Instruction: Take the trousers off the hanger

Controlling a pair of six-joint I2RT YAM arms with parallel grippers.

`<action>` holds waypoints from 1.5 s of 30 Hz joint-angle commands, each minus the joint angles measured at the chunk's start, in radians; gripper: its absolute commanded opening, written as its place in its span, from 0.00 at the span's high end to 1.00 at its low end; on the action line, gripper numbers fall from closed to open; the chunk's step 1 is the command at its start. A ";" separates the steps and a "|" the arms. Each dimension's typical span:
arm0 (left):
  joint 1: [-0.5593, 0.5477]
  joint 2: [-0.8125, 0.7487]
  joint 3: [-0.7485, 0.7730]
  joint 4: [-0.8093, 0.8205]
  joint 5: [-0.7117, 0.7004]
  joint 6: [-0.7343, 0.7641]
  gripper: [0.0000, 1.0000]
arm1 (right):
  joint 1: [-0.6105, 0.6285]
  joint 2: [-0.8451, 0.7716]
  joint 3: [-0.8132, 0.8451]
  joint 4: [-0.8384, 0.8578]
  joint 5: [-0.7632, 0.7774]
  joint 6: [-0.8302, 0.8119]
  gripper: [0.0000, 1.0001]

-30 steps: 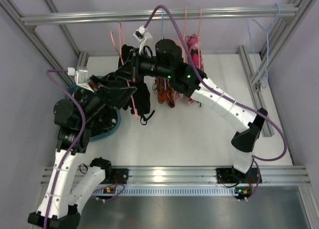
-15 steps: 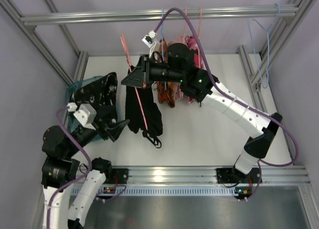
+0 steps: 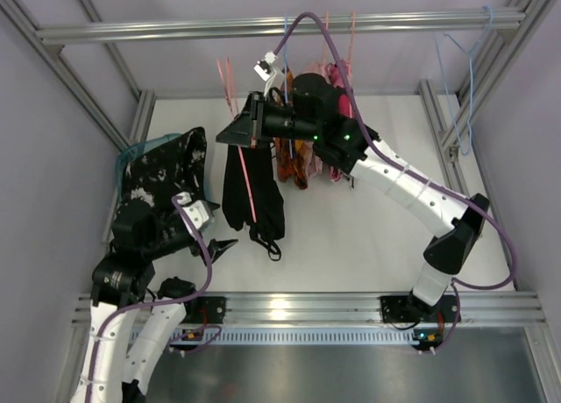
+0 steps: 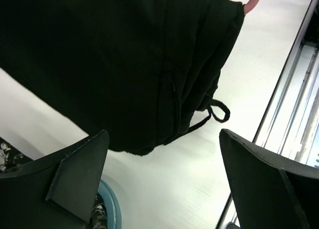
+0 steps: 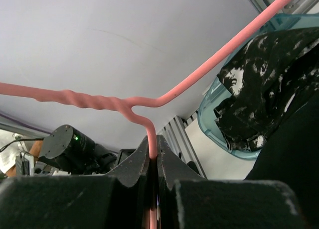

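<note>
Jaws of the left gripper (image 3: 221, 245) are spread wide, and nothing is held between them; it is seen low and to the left of the pink hanger (image 5: 99, 101). Farther left of the hanger, the speckled trousers (image 3: 162, 166) are heaped in a teal basket (image 5: 207, 127), so that garment is judged done. Directly below the hanger, the plain black trousers (image 3: 250, 193) hang from it in a long fold, with thin straps (image 4: 198, 124) dangling at the lower end. At the hanger's neck, the right gripper (image 5: 153, 149) is shown with its jaws pinched tight on the pink wire, so the hanger is held aloft. The step in hand is judged to be removal of the black pair. For the next move, the left gripper would need to be raised to the hanging cloth and closed on a thick fold rather than a strap. It would then be drawn down and away while the hanger is kept steady.
</note>
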 commanded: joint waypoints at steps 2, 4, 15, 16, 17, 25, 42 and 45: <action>0.000 -0.001 -0.035 0.107 0.065 0.070 0.02 | -0.012 0.013 0.059 0.113 -0.005 0.037 1.00; 0.000 0.011 -0.038 0.169 0.056 0.033 0.02 | -0.012 0.020 0.060 0.116 -0.005 0.046 1.00; 0.000 0.111 -0.015 0.212 0.129 0.078 0.02 | -0.012 0.062 0.094 0.134 -0.002 0.078 1.00; 0.000 0.116 -0.015 0.218 0.126 0.081 0.02 | -0.010 0.066 0.099 0.133 -0.002 0.078 1.00; 0.000 0.119 -0.018 0.229 0.125 0.081 0.02 | -0.010 0.068 0.100 0.133 0.001 0.081 1.00; 0.000 0.151 -0.031 0.287 0.103 0.027 0.02 | -0.009 0.068 0.103 0.134 0.010 0.090 1.00; -0.001 0.180 -0.081 0.523 -0.024 -0.232 0.63 | -0.006 0.045 0.083 0.139 -0.007 0.107 1.00; -0.001 0.197 -0.079 0.565 -0.029 -0.293 0.75 | -0.006 0.039 0.074 0.146 -0.022 0.104 1.00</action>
